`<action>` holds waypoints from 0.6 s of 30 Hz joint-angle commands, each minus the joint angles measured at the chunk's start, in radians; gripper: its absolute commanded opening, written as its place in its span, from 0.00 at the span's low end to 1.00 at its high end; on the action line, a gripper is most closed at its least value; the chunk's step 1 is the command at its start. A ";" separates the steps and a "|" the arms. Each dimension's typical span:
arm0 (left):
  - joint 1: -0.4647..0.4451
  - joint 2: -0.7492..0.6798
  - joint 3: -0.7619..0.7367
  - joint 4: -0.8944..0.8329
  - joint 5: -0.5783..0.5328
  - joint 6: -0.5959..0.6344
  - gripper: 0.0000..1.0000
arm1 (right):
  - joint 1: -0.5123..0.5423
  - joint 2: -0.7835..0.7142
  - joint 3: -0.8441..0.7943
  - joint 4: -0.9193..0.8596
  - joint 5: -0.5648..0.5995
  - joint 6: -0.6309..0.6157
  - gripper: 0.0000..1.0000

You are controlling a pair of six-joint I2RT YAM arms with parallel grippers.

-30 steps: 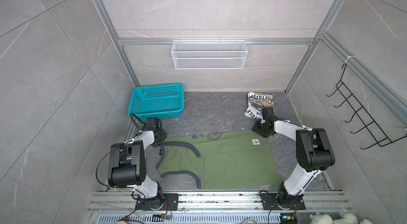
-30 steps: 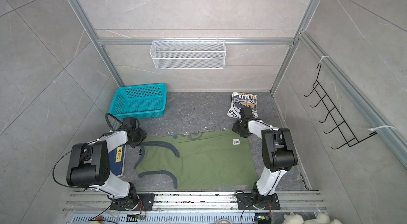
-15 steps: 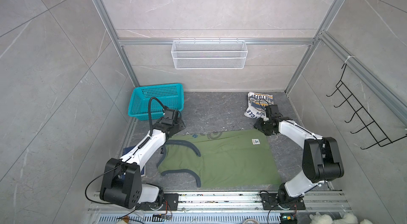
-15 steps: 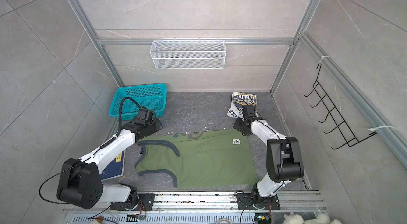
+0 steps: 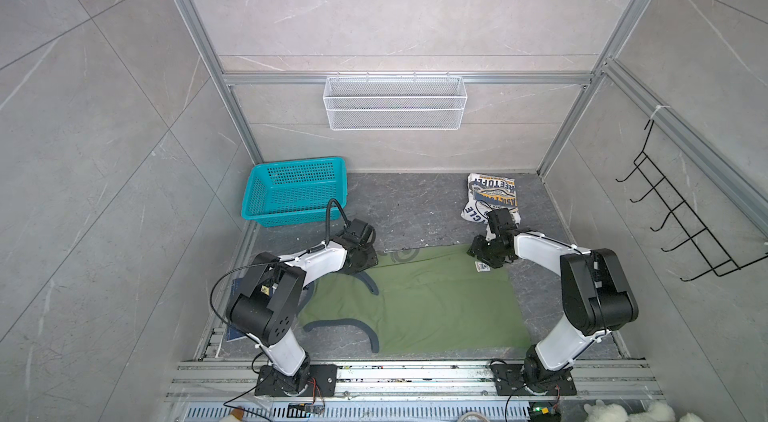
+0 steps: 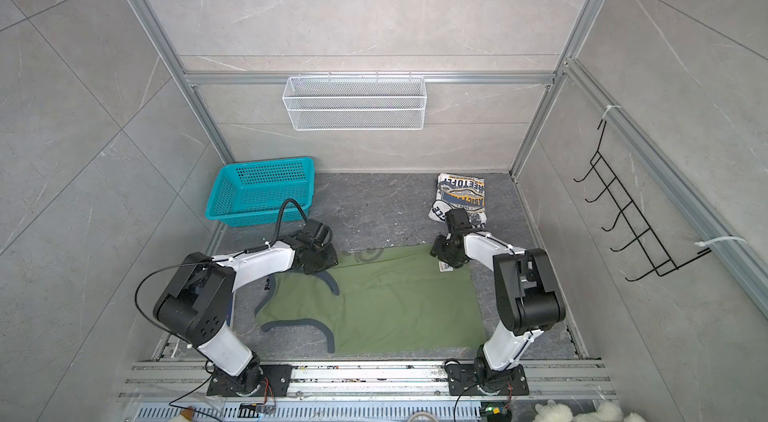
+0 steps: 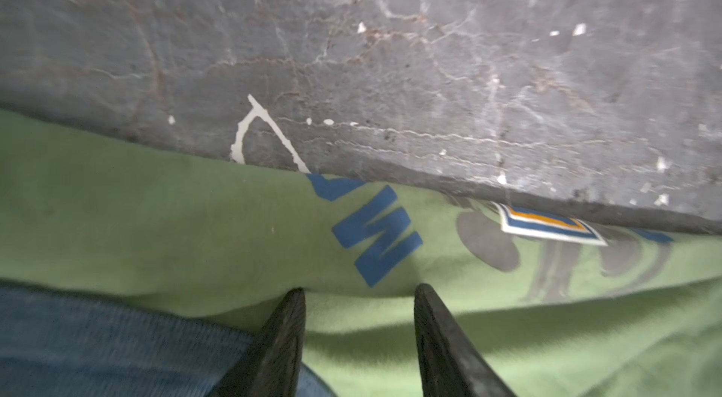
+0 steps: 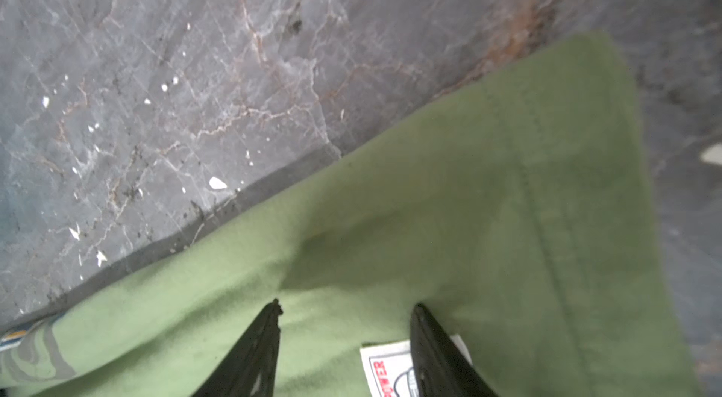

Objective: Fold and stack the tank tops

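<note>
Both top views: bright, even, diffuse light from above, sharp throughout. Only soft shadows, under the arms [image 5: 316, 266] on the worktop [image 5: 415, 208]. Faint sheen on the wall tiles [image 6: 353, 4]. The wide-angle lens splays the frame posts [image 5: 187, 25] outward toward the edges. Wrist views: dimmer and soft. Left wrist view is the blurriest, with the fingers [image 7: 281, 344] out of focus at close range. Right wrist view: dark shadow on the green top [image 8: 351, 266] ahead of the fingers, far corners smeared.

The olive green tank top [image 5: 436, 308] lies spread flat, grey-trimmed armholes to the left, hem to the right. The white tank top [image 5: 492, 195] lies folded beyond its far right corner, navy-yellow print up.
</note>
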 commanded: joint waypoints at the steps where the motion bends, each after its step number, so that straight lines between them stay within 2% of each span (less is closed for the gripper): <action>1: 0.027 0.069 0.009 0.033 -0.011 -0.015 0.49 | -0.025 0.079 0.002 0.006 0.009 0.022 0.56; 4: 0.055 0.108 0.016 0.081 -0.019 0.015 0.49 | -0.045 0.118 0.039 0.001 0.008 0.015 0.56; 10: 0.086 0.226 0.157 0.079 -0.028 0.117 0.49 | -0.057 0.189 0.128 0.000 0.000 0.021 0.56; 14: 0.095 0.276 0.248 0.066 -0.006 0.133 0.49 | -0.058 0.189 0.166 -0.014 0.053 0.009 0.57; 18: 0.092 0.252 0.270 0.030 0.013 0.127 0.50 | -0.069 0.173 0.214 -0.062 0.081 -0.021 0.57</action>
